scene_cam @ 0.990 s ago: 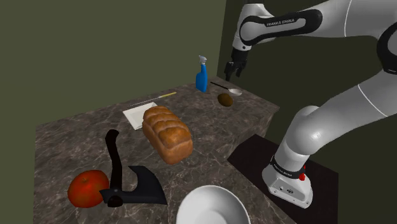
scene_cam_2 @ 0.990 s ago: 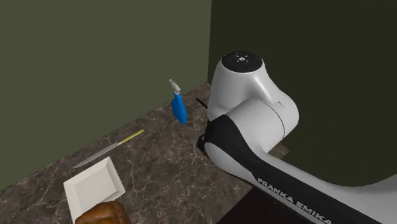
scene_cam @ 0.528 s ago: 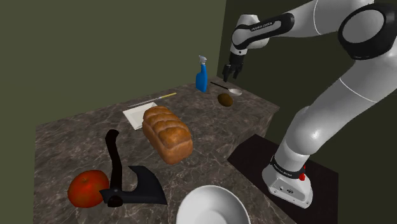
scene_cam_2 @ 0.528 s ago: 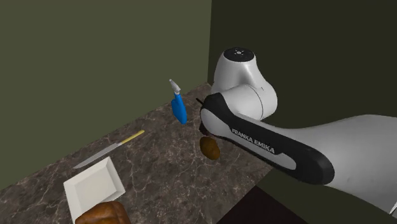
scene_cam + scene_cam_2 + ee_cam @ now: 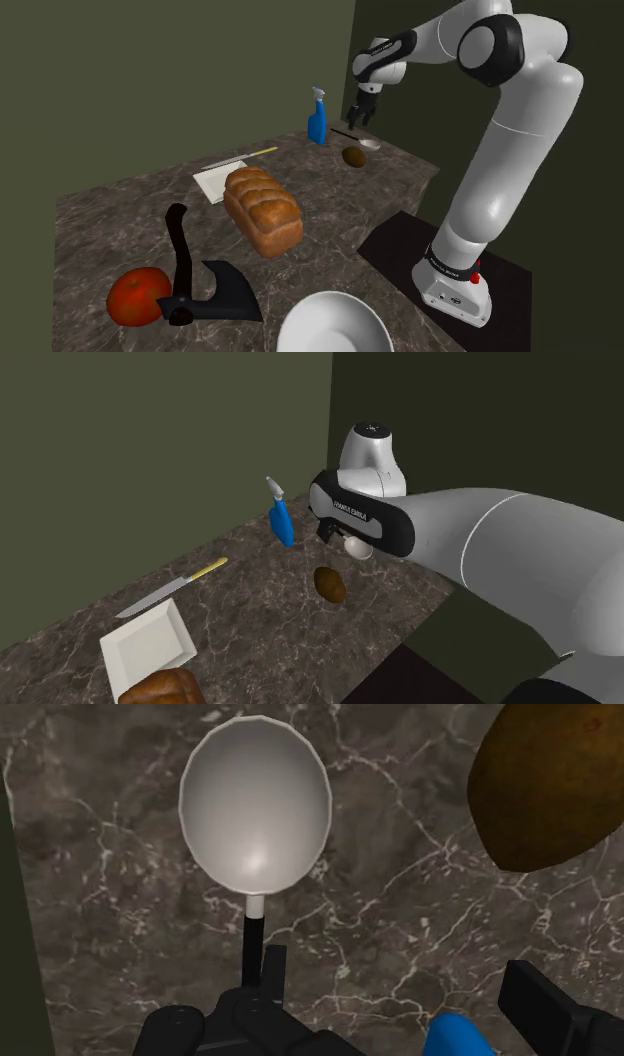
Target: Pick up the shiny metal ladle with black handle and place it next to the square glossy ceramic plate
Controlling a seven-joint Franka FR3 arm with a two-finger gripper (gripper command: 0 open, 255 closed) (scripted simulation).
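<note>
Now, your gripper [image 5: 360, 110] hangs just above the far corner of the dark marbled counter [image 5: 110, 220], close to the olive wall. In the wrist view its two black fingers [image 5: 550, 1004] stand wide apart and clasp nothing. The ladle [image 5: 255, 804] lies flat on the counter under the hand, its pale grey bowl facing up. Its thin black handle runs back towards the gripper and passes beneath one finger; you cannot tell from there whether the two touch. In the shoulder view you find it between the blue spray bottle [image 5: 317, 120] and a brown egg-shaped thing [image 5: 353, 156], near both. The square white plate [image 5: 214, 183] sits well apart from the ladle, towards the shoulder view's left. A yellow-handled knife [image 5: 240, 157] lies just behind the plate, and a loaf of bread [image 5: 263, 210] lies at its near edge.
</note>
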